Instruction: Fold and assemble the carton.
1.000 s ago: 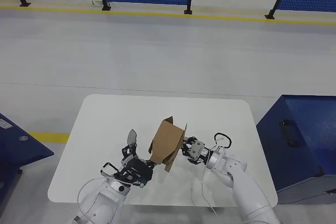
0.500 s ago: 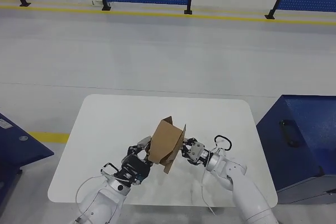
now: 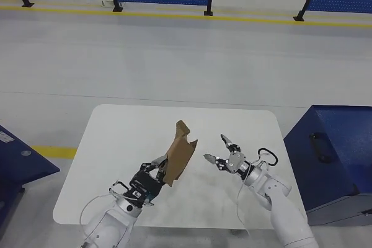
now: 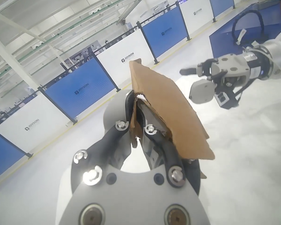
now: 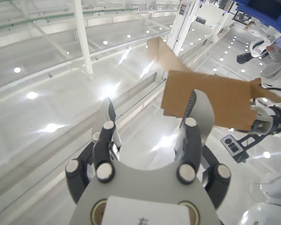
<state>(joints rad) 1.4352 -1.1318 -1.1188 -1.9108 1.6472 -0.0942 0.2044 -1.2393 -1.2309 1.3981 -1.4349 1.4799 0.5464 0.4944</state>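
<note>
A flattened brown carton (image 3: 178, 158) is held tilted above the white table (image 3: 111, 130). My left gripper (image 3: 160, 168) is shut on its lower edge. In the left wrist view the cardboard (image 4: 168, 108) is pinched between the fingers of my left gripper (image 4: 135, 99), and a flap sticks up past them. My right gripper (image 3: 215, 147) stands open a short way to the right of the carton, not touching it. The right wrist view shows my right gripper (image 5: 151, 99) with nothing between its fingers and the carton (image 5: 210, 94) beyond.
A blue bin (image 3: 335, 161) stands off the table's right side. Another blue bin (image 3: 12, 161) is to the left. The table's near edge runs just under both arms.
My right gripper has let go of the carton, opened and drawn back to the right. My left gripper has shut on the carton, which now stands steeper.
</note>
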